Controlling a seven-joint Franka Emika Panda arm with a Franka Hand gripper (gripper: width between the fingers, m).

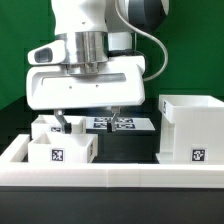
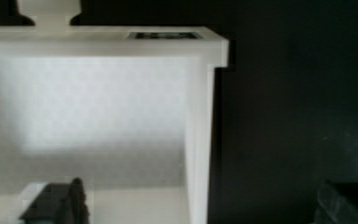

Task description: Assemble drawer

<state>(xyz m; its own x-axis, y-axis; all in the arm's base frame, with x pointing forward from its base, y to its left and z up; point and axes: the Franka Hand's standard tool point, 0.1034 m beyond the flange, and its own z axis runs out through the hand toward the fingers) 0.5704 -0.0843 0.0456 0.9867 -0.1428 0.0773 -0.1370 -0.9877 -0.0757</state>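
Observation:
Two small white open-topped trays stand at the exterior view's left, one farther back (image 1: 44,129) and one nearer the front (image 1: 60,152). The large boxy housing (image 1: 190,128) stands at the right. My gripper (image 1: 88,122) hangs low between them, open wide and empty. One finger (image 1: 62,122) is above the near tray. In the wrist view that tray (image 2: 96,110) fills most of the picture. My gripper (image 2: 199,203) straddles its side wall: one finger (image 2: 55,200) is over the tray's inside, the other (image 2: 345,200) over the black table.
The marker board (image 1: 122,124) lies flat behind the gripper. A long low white rim (image 1: 110,180) runs along the table's front edge. A green backdrop stands behind the arm.

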